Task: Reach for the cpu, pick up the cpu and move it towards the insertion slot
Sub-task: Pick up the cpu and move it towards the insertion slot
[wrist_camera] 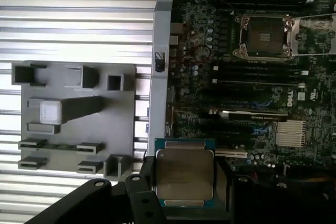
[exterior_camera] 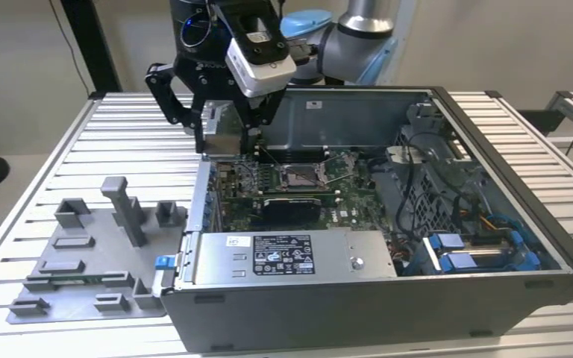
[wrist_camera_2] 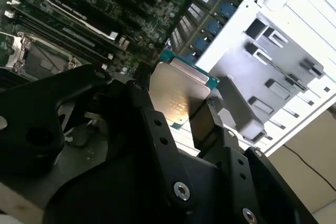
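Silvery metal sits pinched between black fingers: the hand (wrist_camera: 185,184) is closed on the cpu (wrist_camera: 185,176), gripping two opposite edges and leaving the flat top bare. The chip is clear of any surface and looks roughly level in the first wrist view. In the exterior view the hand (exterior_camera: 229,138) hangs over the far left part of the computer case (exterior_camera: 506,153), just inside its left wall. Below the chip lies green circuit board with long card slots, not yet the insertion slot (wrist_camera: 264,36). That socket lies well apart, toward the exterior view's right and farther back, its dark centre framed in shiny metal with a thin wire lever beside it. The grey fixture (exterior_camera: 98,253) lies outside the case on the slatted desk (exterior_camera: 48,164). Judging the carry under way, it goes best with the chip kept flat and square to the socket frame. The grip should stay firm on the rim only, and the path high enough to pass over the board's taller parts.
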Tool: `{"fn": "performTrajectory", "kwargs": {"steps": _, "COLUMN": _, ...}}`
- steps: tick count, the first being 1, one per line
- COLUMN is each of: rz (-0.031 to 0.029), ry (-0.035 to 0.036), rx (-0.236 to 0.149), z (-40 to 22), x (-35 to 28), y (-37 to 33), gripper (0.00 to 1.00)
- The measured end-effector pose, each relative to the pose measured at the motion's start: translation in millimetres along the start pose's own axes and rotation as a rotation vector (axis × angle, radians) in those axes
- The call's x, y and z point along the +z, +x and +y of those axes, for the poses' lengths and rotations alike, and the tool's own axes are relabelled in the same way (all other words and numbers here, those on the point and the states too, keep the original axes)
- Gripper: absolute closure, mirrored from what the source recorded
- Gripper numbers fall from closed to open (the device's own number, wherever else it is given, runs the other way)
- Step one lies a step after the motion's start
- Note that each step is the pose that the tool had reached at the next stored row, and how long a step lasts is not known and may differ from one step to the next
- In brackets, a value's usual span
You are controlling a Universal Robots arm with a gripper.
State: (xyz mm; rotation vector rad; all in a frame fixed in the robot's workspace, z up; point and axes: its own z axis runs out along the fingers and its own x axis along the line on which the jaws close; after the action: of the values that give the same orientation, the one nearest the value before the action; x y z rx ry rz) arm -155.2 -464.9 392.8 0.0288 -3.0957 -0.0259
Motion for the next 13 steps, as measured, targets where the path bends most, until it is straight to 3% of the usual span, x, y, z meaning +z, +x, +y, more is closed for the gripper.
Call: {"fn": "performTrajectory", "kwargs": {"steps": 13, "rz": 0.0037, "ry": -0.0001, "rx": 0.0, "z": -0.6, "x": -1.7, "y": -36.5, "gripper": 1.0}}
